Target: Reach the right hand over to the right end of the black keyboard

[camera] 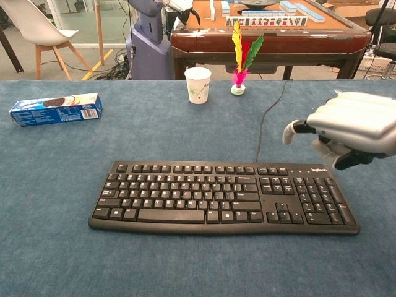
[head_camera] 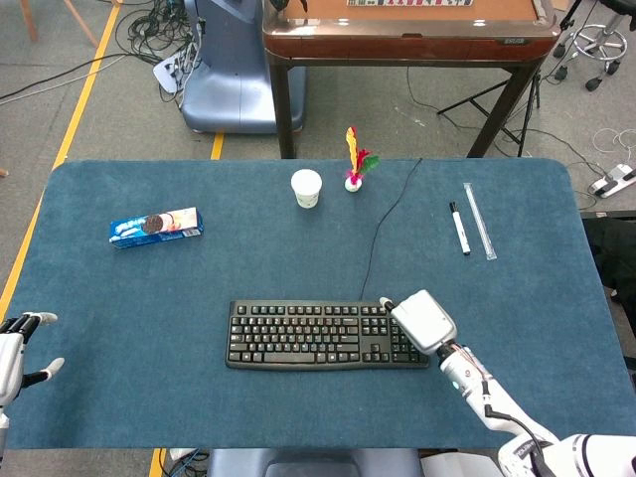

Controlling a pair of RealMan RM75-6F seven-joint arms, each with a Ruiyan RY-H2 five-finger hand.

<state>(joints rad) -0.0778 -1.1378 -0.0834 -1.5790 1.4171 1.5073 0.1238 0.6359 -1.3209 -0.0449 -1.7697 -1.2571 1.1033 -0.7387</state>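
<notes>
- A black keyboard (camera: 223, 197) lay flat near the front middle of a blue felt table (head_camera: 248, 258), its long side running left to right and its cable (camera: 270, 117) trailing away toward the far edge.
- The right hand (camera: 349, 129) hung in the air above the keyboard's right end, over the number pad, clear of the keys. It held nothing; its fingers (camera: 337, 153) were curled downward under the palm, with the thumb (camera: 291, 132) pointing left.
- From the head view, the right hand (head_camera: 424, 320) covered the keyboard's right end.
- The left hand (head_camera: 12, 353) sat at the table's near left edge, well apart from the keyboard, fingers spread and holding nothing.
- A white paper cup (camera: 198, 85) and a feathered shuttlecock (camera: 240, 55) stood side by side toward the far edge.
- A blue cookie packet (camera: 55, 109) lay at the far left.
- A marker (head_camera: 459, 228) and a clear tube (head_camera: 480, 221) lay side by side at the far right.
</notes>
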